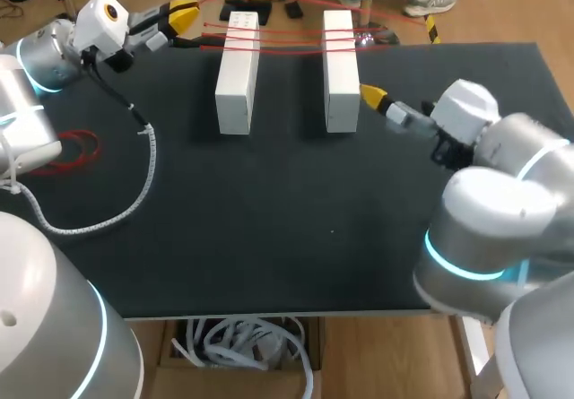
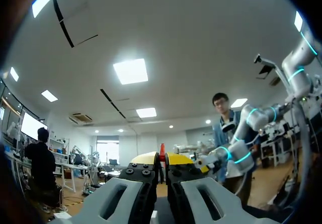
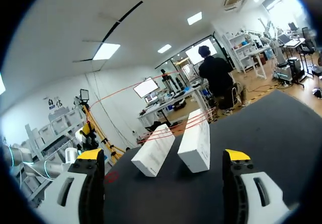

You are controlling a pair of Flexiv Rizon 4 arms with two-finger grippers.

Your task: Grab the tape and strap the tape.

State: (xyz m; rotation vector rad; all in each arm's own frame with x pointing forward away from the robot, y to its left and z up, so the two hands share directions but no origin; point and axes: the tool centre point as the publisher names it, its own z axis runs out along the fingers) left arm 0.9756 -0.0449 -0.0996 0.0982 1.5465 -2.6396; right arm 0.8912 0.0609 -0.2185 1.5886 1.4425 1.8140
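Red tape [image 1: 287, 33] was seen stretched in several strands across the left white box [image 1: 238, 72] and the right white box [image 1: 340, 67] on the black table [image 1: 269, 220]. The tape was pinched in the closed left gripper [image 1: 182, 13]. The right gripper [image 1: 372, 94] was held wide open, empty, just beside the right white box.

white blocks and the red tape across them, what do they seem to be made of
White blocks: likely cardboard. They look matte, with small printed marks and crisp square edges. Red tape: likely thin elastic or plastic strapping, seen as narrow strands pulled taut over both blocks.
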